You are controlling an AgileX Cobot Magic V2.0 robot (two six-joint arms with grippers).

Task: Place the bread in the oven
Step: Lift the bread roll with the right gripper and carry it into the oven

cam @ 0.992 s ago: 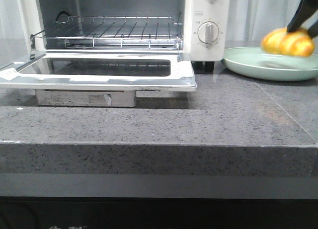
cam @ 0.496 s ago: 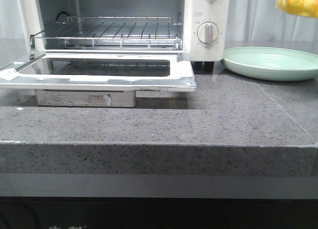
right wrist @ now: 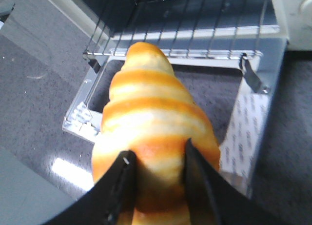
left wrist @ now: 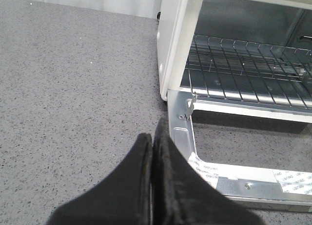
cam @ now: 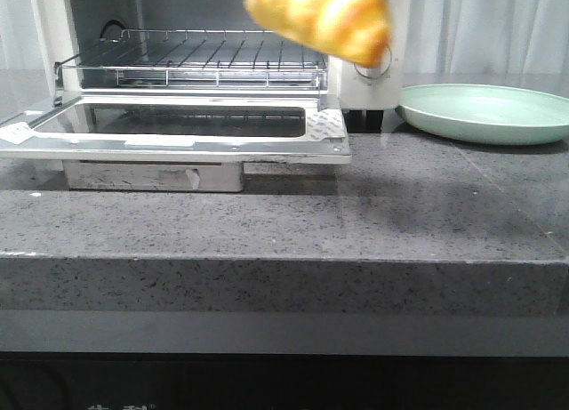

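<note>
The bread [cam: 322, 17] hangs in the air at the upper middle of the front view, in front of the oven [cam: 200, 72] near its knob panel, blurred and with its top cut off by the frame edge. In the right wrist view the right gripper [right wrist: 156, 183] has its fingers [right wrist: 123, 186] pressed into the sides of the roll's thick end, closed only as far as the bread allows, so the tapered end points ahead toward the wire rack [right wrist: 195, 20]. That hold looks chosen to let the roll go in nose first over the lowered door [cam: 178, 125], which lies flat and open (its glass pane facing up).

The pale green plate [cam: 484, 112] sits at the right of the front view with nothing on it. The left gripper [left wrist: 152, 152] hovers over the tabletop [left wrist: 73, 88] by the door's hinge corner, its fingers pressed together and empty, probably kept clear of the opening.

Little of the right arm shows in the front view, only a dark sliver at the top edge. How high the bread rides above the rack cannot be judged.
</note>
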